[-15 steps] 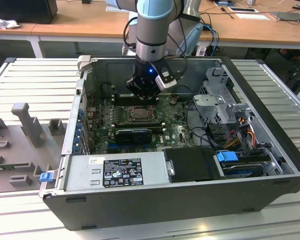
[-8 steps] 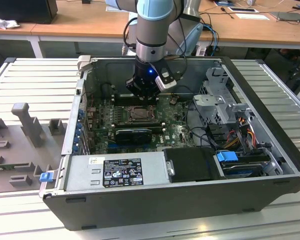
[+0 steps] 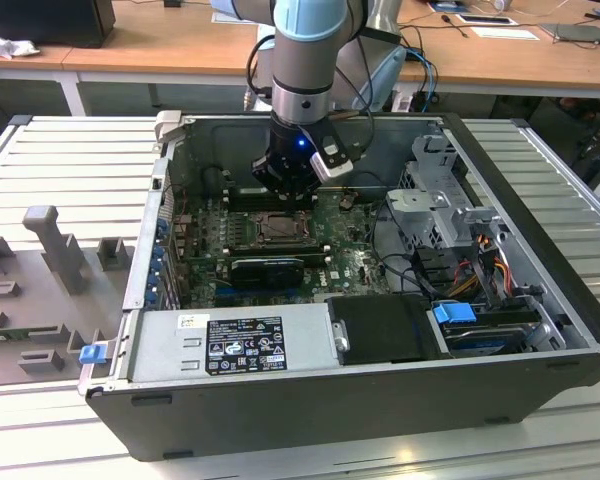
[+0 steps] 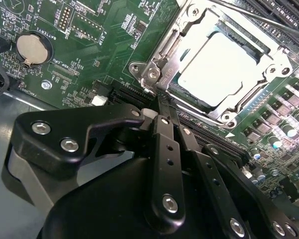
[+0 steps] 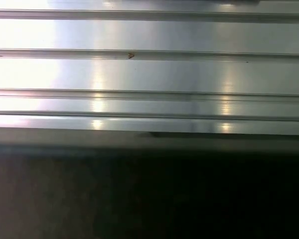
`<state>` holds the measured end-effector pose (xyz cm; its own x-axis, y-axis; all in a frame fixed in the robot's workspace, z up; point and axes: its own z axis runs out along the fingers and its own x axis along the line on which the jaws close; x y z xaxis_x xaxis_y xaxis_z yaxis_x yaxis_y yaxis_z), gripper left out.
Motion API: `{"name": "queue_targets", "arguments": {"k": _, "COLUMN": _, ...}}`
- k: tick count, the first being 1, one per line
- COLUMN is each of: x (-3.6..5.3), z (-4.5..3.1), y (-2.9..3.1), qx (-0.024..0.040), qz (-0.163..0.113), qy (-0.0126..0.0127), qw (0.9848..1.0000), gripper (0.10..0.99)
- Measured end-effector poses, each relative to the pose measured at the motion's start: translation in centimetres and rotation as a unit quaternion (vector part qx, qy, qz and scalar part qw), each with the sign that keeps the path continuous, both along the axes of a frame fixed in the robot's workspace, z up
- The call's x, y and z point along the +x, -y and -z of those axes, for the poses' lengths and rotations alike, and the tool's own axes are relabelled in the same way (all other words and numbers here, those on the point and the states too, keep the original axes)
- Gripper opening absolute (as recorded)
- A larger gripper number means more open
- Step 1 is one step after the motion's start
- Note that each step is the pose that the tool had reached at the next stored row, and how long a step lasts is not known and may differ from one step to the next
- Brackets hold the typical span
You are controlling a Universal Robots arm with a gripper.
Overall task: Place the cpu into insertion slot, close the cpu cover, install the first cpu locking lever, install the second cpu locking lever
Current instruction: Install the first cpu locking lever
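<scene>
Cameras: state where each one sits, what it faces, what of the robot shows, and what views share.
Exterior view: off the arm, raised, looking down into the open computer case; the arm and gripper show above the motherboard.
Second wrist view: on the arm, facing the cpu under the cpu cover; the gripper shows.
First wrist view: on the arm, facing ribbed metal.
Shared: exterior and second wrist views both show gripper and motherboard.

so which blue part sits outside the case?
The blue clip at the case's front corner, on the exterior view's left. The blue tab is inside, on the drive bay.
</scene>
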<state>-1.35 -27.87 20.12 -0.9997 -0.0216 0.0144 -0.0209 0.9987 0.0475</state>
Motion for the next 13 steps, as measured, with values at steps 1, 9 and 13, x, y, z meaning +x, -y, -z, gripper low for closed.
{"name": "queue_targets", "arguments": {"k": 1, "x": 0.00, "z": -0.03, "y": 0.00, "qx": 0.0001, "qz": 0.000, "qy": 0.0000, "qw": 1.0000, "gripper": 0.106}}
{"name": "queue_targets", "arguments": {"k": 9, "x": 0.00, "z": -1.64, "y": 0.00, "qx": 0.0000, "qz": 0.000, "qy": 0.0000, "qw": 1.0000, "gripper": 0.106}}
{"name": "queue_targets", "arguments": {"k": 13, "x": 0.00, "z": -1.64, "y": 0.29, "qx": -0.0001, "qz": 0.000, "qy": 0.0000, "qw": 1.0000, "gripper": 0.106}}
